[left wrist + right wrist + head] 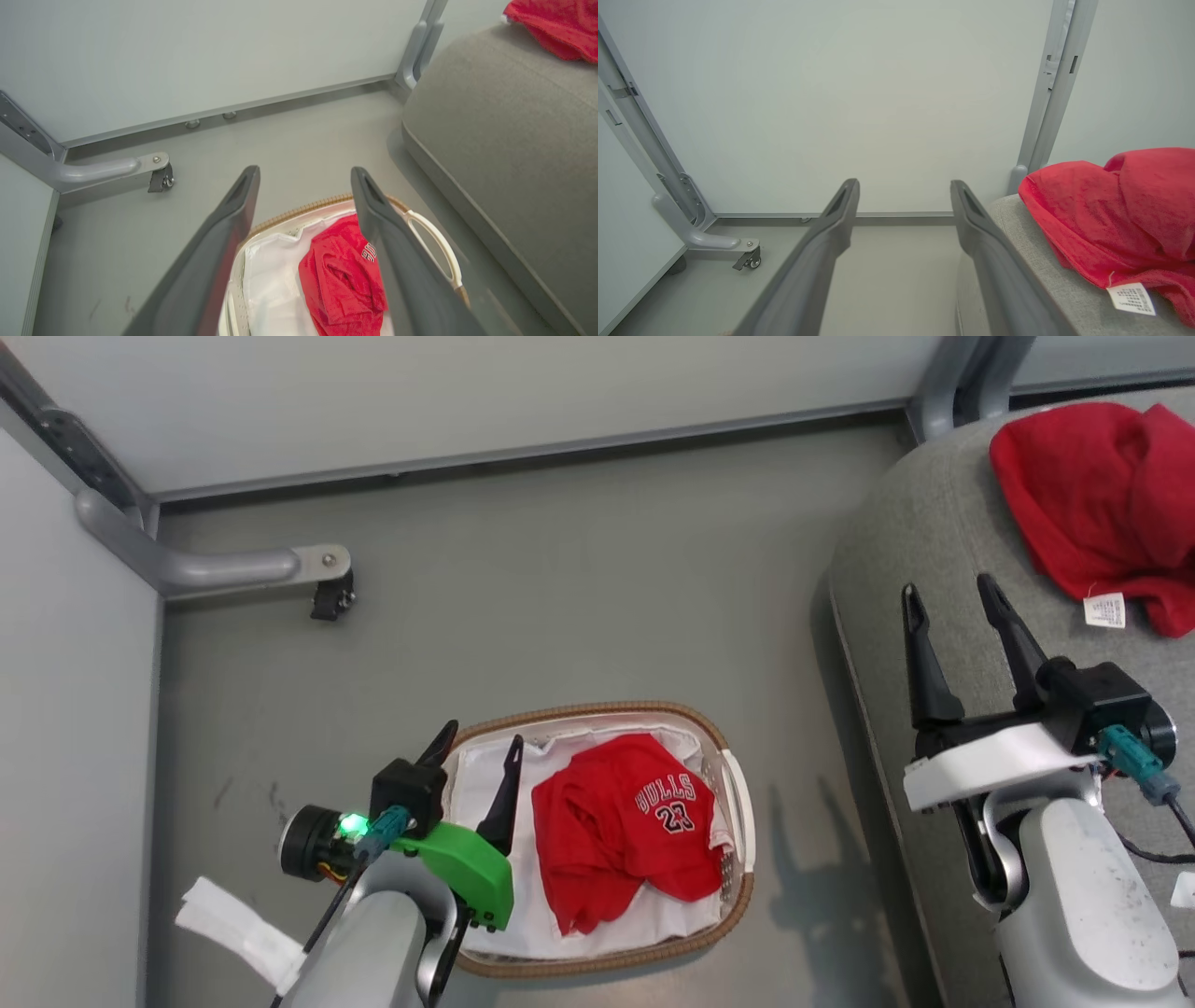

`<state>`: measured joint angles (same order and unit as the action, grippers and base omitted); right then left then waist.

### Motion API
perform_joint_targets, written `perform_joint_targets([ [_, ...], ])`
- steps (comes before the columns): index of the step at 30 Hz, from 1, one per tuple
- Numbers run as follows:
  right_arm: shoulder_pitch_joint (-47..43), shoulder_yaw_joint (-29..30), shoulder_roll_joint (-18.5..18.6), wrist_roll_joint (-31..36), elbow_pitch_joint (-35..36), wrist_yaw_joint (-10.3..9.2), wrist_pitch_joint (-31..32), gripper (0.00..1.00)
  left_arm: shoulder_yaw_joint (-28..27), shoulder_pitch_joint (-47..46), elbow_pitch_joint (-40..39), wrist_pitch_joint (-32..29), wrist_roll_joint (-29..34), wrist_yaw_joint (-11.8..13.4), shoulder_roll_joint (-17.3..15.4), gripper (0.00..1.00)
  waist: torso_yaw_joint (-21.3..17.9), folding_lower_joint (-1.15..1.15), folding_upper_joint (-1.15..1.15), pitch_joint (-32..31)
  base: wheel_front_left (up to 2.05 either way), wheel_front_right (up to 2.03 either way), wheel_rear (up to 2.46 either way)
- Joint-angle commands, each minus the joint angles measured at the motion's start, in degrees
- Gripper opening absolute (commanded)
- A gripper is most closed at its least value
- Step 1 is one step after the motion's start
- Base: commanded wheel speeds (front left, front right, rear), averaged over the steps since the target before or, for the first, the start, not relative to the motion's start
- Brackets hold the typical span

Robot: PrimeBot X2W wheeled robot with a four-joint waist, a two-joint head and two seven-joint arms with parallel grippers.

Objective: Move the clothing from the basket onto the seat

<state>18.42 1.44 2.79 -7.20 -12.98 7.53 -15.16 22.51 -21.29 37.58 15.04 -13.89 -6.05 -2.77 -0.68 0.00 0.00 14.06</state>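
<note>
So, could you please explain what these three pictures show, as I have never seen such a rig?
The head view looks down from the robot's head. Its two arms end in two-fingered grippers: the left gripper hovers above the basket on the floor, the right gripper by the edge of the grey seat. Both are open and hold nothing. The two wrist views come from cameras on each wrist, looking along that gripper's dark fingers. A red jersey lies in the basket on its white liner; another red garment lies on the seat.

Jersey point(621, 821) in basket point(597, 708); garment point(1092, 495) on seat point(915, 551)
</note>
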Motion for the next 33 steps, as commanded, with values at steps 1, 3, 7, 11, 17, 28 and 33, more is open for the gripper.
perform_joint_targets([
  [1, 1.8, -0.3, 0.2, 0.4, 1.1, -0.08, 0.0, 1.0, 1.5, -3.0, 1.9, -0.1, 0.0, 0.4, -0.2, 1.0, -4.7, 0.0, 0.0, 9.9, 0.0, 0.0, 0.0],
  [3, 3.2, -1.0, 0.2, 0.5, 2.5, -0.08, 0.0, 1.0, 4.0, -5.6, 5.4, -0.1, -0.1, 0.7, -0.3, 1.0, -6.1, 0.0, 0.0, 12.9, 0.0, 0.0, 0.0],
  [7, 5.8, -2.2, 0.2, -0.7, 5.3, -0.08, 0.0, 1.0, 7.1, -10.4, 11.8, -0.8, -0.9, 1.7, -0.3, 1.0, -9.1, 0.0, 0.0, 18.4, 0.0, 0.0, 0.0],
  [11, 7.8, -3.1, 0.2, -1.7, 7.5, -0.08, 0.0, 1.0, 9.1, -14.3, 18.4, -3.2, -1.0, 2.0, -0.3, 1.0, -11.7, 0.0, 0.0, 23.1, 0.0, 0.0, 0.0],
  [17, 9.9, -4.1, 0.1, -3.4, 8.2, -0.08, 0.0, 1.0, 9.4, -18.7, 25.6, -3.6, -1.1, 3.1, -0.4, 1.0, -14.4, 0.0, 0.0, 28.9, 0.0, 0.0, 0.0],
  [28, 12.0, -5.7, 0.1, -5.8, 9.2, -0.08, 0.0, 1.0, 8.2, -22.8, 32.4, -1.9, -2.6, 4.4, -1.5, 1.0, -15.9, 0.0, 0.0, 35.0, 0.0, 0.0, 0.0],
  [33, 12.5, -5.8, 0.2, -5.9, 9.1, -0.08, 0.0, 1.0, 7.9, -23.8, 33.2, -1.3, -3.5, 3.8, -1.3, 1.0, -16.1, 0.0, 0.0, 35.5, 0.0, 0.0, 0.0],
])
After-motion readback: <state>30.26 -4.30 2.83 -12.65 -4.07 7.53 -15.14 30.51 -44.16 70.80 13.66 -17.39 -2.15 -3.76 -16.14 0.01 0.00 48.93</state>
